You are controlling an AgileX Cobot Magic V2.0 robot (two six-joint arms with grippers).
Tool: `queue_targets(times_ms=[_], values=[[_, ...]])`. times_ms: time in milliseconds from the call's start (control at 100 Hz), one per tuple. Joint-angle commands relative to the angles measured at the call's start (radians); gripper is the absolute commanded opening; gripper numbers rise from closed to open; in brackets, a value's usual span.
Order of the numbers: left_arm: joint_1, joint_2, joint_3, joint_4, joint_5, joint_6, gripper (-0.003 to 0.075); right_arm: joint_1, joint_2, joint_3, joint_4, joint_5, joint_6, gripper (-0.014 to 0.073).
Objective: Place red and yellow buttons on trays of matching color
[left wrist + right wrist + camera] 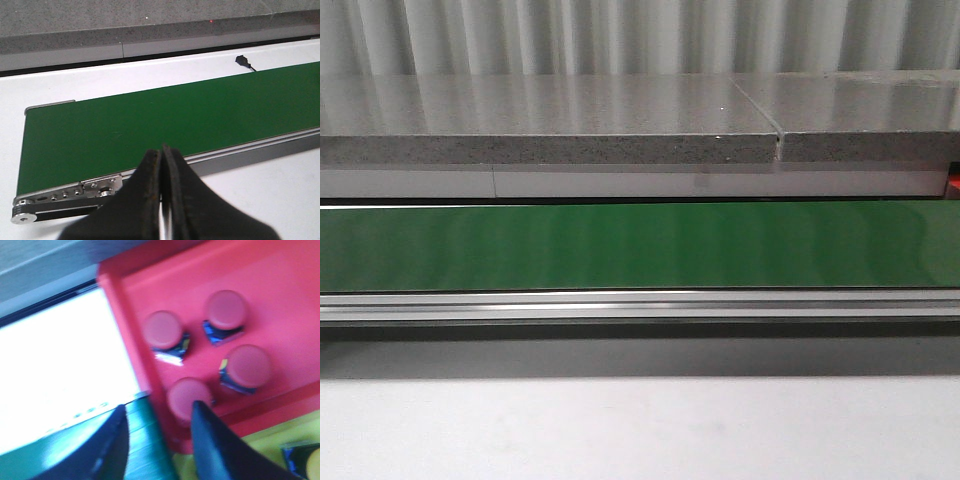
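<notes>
On the red tray (280,270), four red buttons (227,310) caps-up; right pincer (160,415) apart, left pincer (162,155) together.

So the base is a plain white tabletop (620,430), and lying right on it is a long green conveyor belt (640,247) with a silver metal side rail (640,305). There's also a small black plug-like bit (242,60) on the white surface just beyond the belt.
</notes>
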State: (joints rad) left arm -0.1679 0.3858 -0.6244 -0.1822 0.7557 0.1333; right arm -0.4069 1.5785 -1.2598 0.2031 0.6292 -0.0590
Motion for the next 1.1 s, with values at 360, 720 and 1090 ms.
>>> queue_targets(times_ms=[360, 720, 1090], values=[[-0.007, 0.007, -0.026, -0.016, -0.068, -0.002, -0.002, 0.245, -0.166, -0.027, -0.012, 0.033, -0.038, 0.0099], [-0.007, 0.007, -0.026, -0.016, -0.068, -0.002, -0.002, 0.349, -0.254, 0.007, -0.013, 0.072, -0.038, 0.0099], [-0.007, 0.007, -0.026, -0.016, -0.068, -0.002, -0.002, 0.35, -0.424, 0.149, -0.012, 0.021, -0.038, 0.0098]])
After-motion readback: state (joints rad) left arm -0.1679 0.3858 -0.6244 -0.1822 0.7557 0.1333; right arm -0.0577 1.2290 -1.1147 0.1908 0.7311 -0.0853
